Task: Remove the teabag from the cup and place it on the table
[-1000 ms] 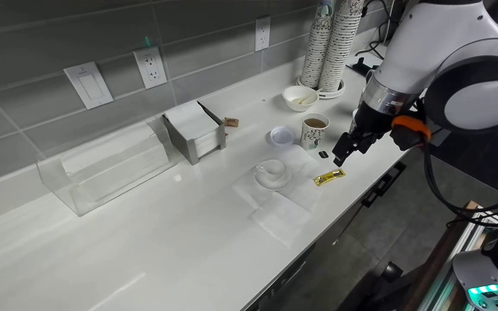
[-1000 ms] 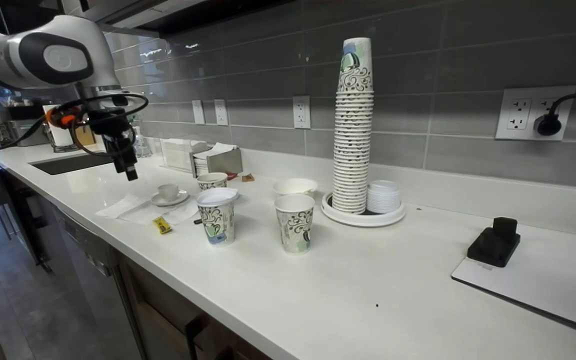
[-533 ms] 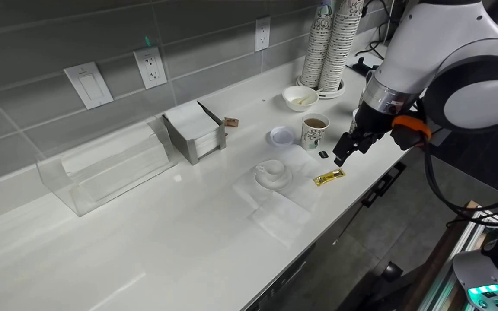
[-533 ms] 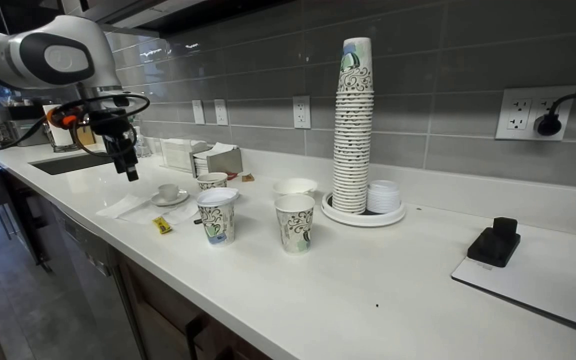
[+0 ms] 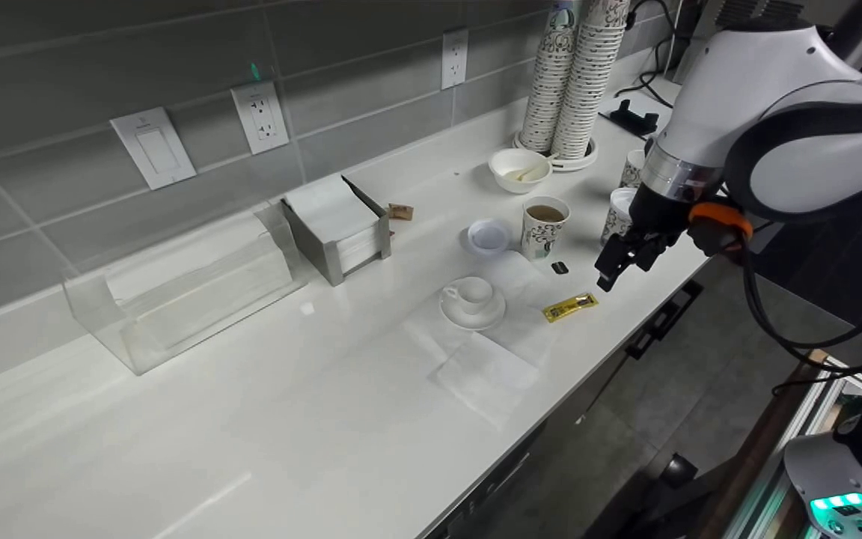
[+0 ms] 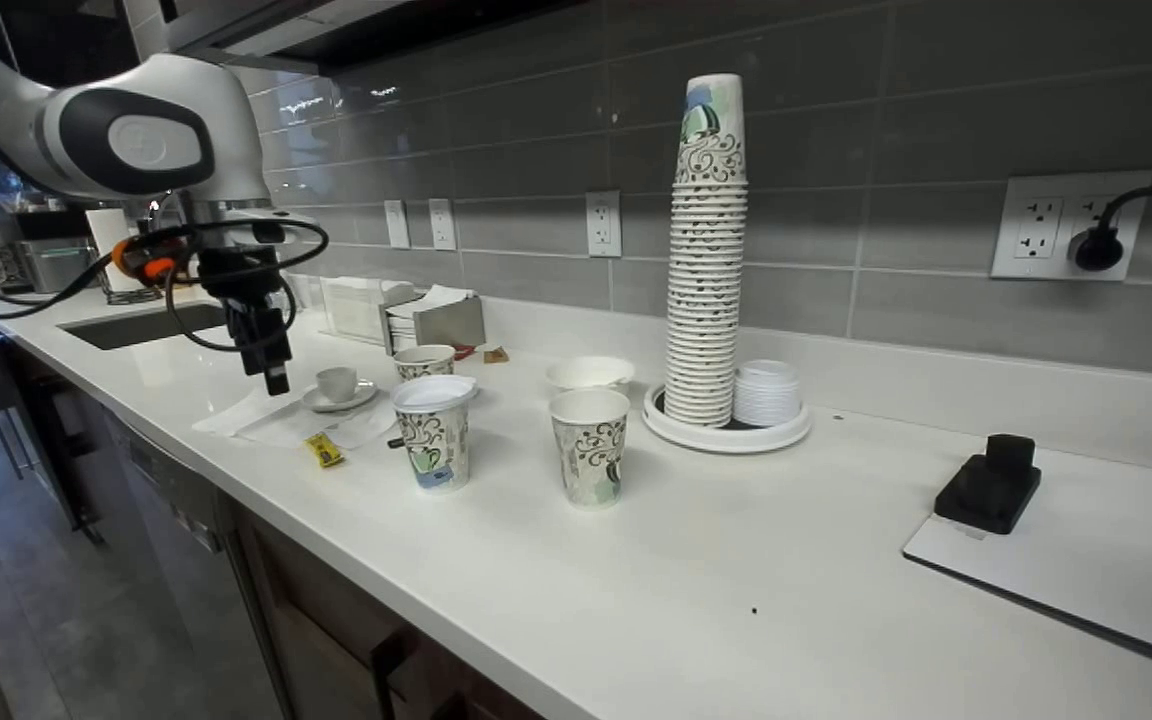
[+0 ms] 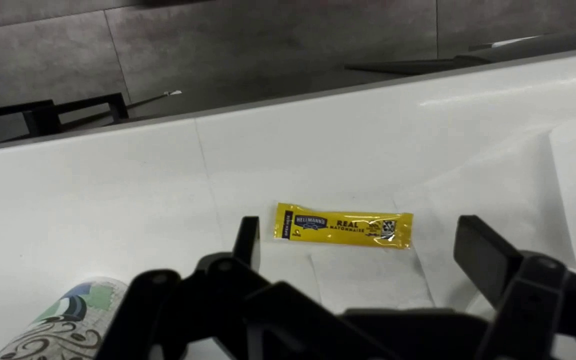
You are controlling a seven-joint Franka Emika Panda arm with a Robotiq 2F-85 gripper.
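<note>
The cup (image 5: pixel 540 238) is a patterned paper cup holding brown liquid, upright on the table (image 5: pixel 266 442). In the other exterior view, the cup (image 6: pixel 423 362) is partly hidden behind a lidded paper cup. The teabag itself is not visible. A small dark tag (image 5: pixel 560 267) lies on the table beside the cup and may belong to it. My gripper (image 5: pixel 620 272) hangs above the table near the yellow packet, apart from the cup. In the wrist view, my gripper (image 7: pixel 360 237) is open with nothing between its fingers; the packet lies on the table below.
A yellow mayonnaise packet (image 7: pixel 344 228) lies near the counter edge. A white cup (image 5: pixel 473 293) on a saucer stands on napkins (image 5: pixel 489 370). A lidded paper cup (image 6: pixel 436 440), another paper cup (image 6: pixel 591 450), a white lid (image 5: pixel 488 236), a bowl (image 5: pixel 509 182) and tall cup stacks stand around.
My arm and gripper have moved lower and along the counter toward the lidded paper cup, in the last half second. The cup, tag and packet have not moved.
</note>
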